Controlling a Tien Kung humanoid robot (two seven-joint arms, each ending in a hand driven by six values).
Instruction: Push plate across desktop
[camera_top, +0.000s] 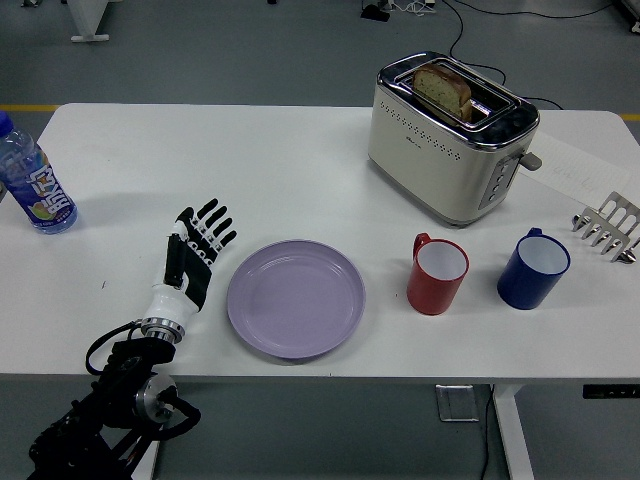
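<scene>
1. One view, from the head: the black-and-white left hand (193, 255) lies flat, fingers spread, holding nothing, just left of the round lilac plate (295, 297) on the white surface (250, 170).
2. Pushed further, the plate risks knocking the red mug (437, 273).

— What do we see at the back of the white table (300, 170)?
— A cream toaster (450, 140) holding bread (442, 88).
— And nearer us?
— A red mug (437, 273) beside a blue mug (533, 269), a metal rack (608, 227) far right, a water bottle (32, 180) far left.
</scene>
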